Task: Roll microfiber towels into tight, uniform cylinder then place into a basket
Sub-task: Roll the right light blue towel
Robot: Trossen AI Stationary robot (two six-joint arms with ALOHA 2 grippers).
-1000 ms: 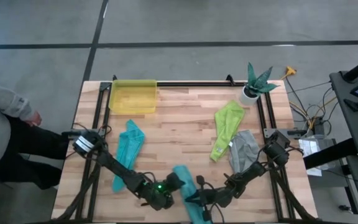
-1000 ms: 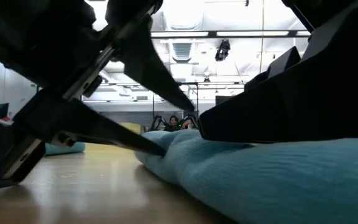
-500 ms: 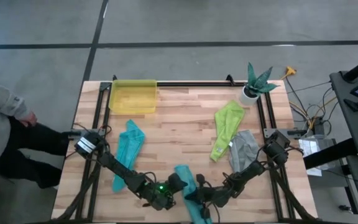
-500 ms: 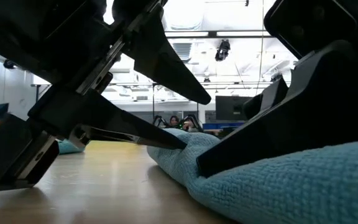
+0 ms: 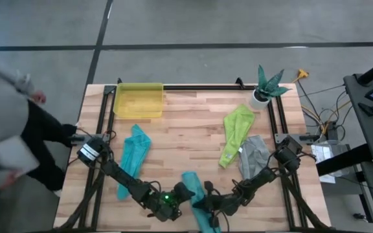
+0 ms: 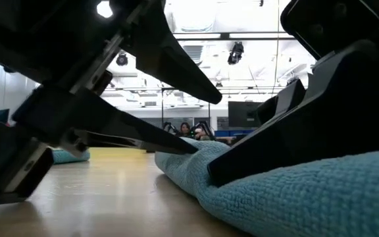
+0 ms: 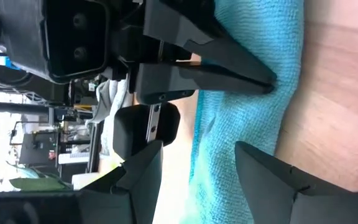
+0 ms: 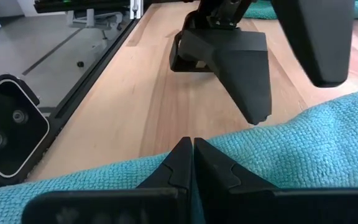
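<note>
both grippers (image 5: pixel 196 197) meet at the light blue towel (image 5: pixel 192 181), apparently touching it.

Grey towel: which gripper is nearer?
Right. The right gripper is shut on the light blue towel at the near edge, with the grey towel up along its own arm's side. The left gripper is open over the same towel, farther left.
</note>
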